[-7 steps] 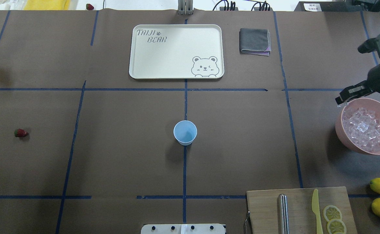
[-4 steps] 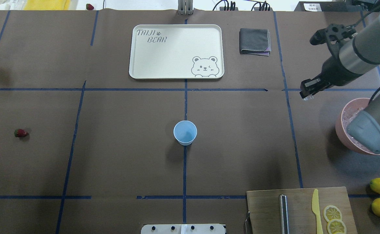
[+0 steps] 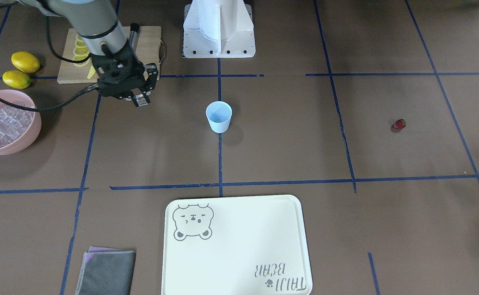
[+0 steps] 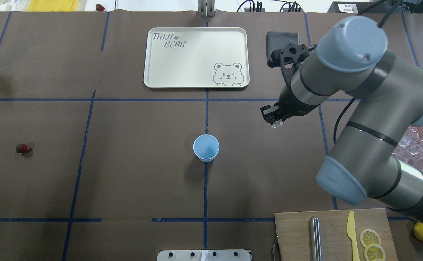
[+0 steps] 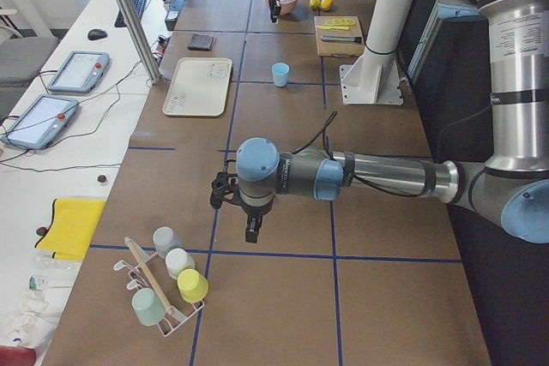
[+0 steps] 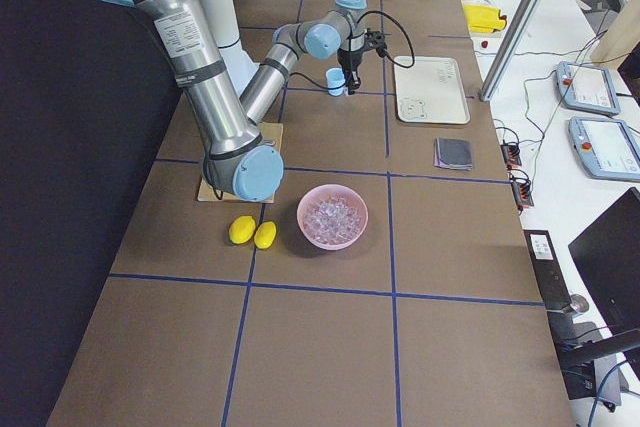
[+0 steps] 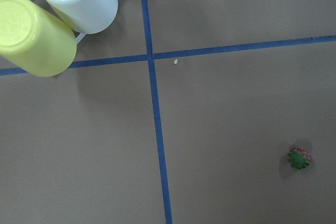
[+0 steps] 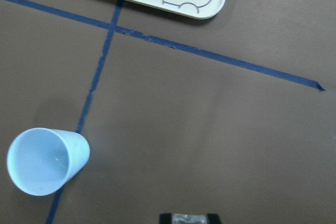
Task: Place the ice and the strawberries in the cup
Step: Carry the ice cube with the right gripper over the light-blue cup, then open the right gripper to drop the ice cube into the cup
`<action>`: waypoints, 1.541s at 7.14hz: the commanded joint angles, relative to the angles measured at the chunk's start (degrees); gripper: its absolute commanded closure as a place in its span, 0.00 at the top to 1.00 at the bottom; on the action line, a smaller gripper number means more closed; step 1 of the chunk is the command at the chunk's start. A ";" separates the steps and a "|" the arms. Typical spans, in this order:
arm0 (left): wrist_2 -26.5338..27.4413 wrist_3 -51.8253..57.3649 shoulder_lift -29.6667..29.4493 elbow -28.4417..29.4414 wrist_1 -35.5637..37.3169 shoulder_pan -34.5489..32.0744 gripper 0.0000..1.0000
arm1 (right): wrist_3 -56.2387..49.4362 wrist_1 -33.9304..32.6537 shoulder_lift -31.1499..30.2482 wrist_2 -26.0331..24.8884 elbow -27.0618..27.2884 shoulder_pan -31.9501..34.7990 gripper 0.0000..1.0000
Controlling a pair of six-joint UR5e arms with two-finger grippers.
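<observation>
Ice (image 3: pixel 1 127) is heaped in the bowl (image 3: pixel 37 123) at the right end of the table (image 4: pixel 124 181). One cube (image 4: pixel 277 124) is pinched in the right gripper (image 4: pixel 274 121), closed to the cube's width, above bare table short of the cup (image 4: pixel 206 148), which stands upright at the centre. Slick and small, the cube could be squeezed out, or dropped outside the narrow rim if released off-centre. The light cup could be tipped by a low pass. Open room is found all round the cup, the tray (image 4: pixel 197 58) well beyond. The strawberry (image 4: pixel 23 148) lies far left. How far the left gripper (image 5: pixel 250 233) is open cannot be told.
</observation>
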 commanded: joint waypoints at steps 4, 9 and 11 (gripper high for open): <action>0.00 0.08 0.00 0.00 0.09 0.00 1.00 | 13.16 -0.10 16.88 -9.05 -16.61 -9.92 0.00; 0.00 0.08 0.09 0.00 0.09 0.00 1.00 | 12.82 0.26 16.99 -10.12 -18.93 -11.60 0.46; 0.00 0.08 0.00 0.00 0.09 0.00 1.00 | 12.73 0.26 16.99 -10.21 -18.75 -11.60 0.99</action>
